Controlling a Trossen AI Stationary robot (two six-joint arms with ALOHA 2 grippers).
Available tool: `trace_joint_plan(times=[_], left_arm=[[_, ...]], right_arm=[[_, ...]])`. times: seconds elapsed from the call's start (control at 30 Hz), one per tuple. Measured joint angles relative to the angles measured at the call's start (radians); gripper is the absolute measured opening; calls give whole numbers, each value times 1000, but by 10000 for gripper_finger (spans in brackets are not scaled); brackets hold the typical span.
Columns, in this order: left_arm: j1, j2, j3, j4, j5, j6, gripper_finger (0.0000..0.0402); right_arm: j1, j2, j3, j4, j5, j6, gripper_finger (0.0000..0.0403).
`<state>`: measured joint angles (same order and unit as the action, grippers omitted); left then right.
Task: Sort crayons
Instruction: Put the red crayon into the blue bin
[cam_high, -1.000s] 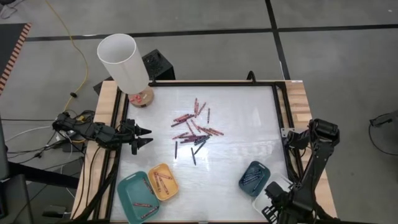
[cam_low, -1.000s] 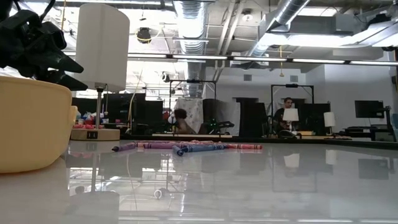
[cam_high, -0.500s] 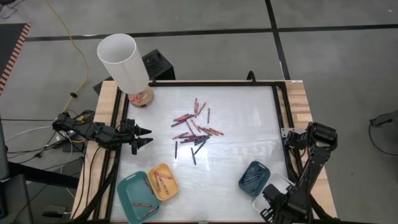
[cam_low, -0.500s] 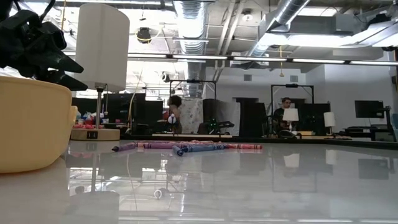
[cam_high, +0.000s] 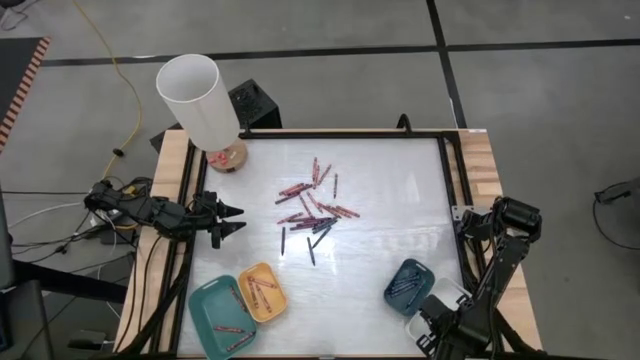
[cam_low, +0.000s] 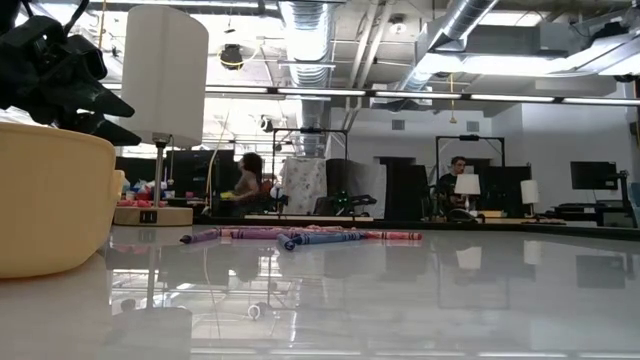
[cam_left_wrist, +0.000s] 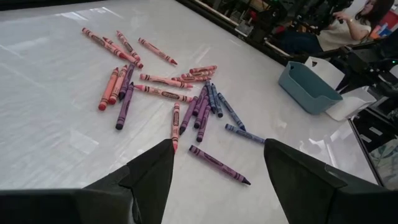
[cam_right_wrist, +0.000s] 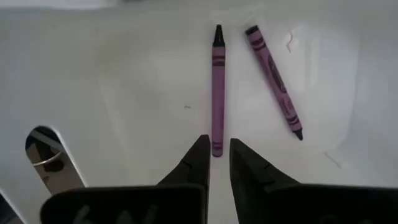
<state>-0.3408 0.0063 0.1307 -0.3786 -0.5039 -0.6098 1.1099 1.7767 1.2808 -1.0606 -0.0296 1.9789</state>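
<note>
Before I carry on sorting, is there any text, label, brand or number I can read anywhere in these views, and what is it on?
None can be read.
Paper wrappers on the purple wax crayons in the white plastic tray: dark print, too blurred to read.
Scattered crayon pile: markings too small.

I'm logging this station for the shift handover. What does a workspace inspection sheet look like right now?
Surface: white table, glossy.
Job's things: loose crayons piled mid-table; some in teal tray, yellow tray, dark-blue tray; two purple crayons in white tray.
Clutter: lamp at a far corner.
Grippers: left gripper open at the table's left edge; right gripper over the white tray, slightly open, a crayon's end between its tips.
Cables: yellow cable on floor.
Surroundings: people at desks.
</note>
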Motion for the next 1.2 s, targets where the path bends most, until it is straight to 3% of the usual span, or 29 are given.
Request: trace_joint_plan(times=[0.23, 0.53, 0.83, 1.03, 1.2], left_arm=[[0, 0, 0, 0, 0, 0, 240], [0, 0, 0, 0, 0, 0, 240], [0, 0, 0, 0, 0, 0, 240], [0, 0, 0, 0, 0, 0, 240], [0, 0, 0, -1, 0, 0, 240]], right_arm=[[-20, -32, 0, 26, 0, -64, 56], [-211, -282, 0, 26, 11, -322, 56], [-566, -455, 1, 25, 281, -915, 56], [-818, -444, 1, 56, 291, -1284, 56], [-959, -376, 1, 85, 261, -1537, 56]])
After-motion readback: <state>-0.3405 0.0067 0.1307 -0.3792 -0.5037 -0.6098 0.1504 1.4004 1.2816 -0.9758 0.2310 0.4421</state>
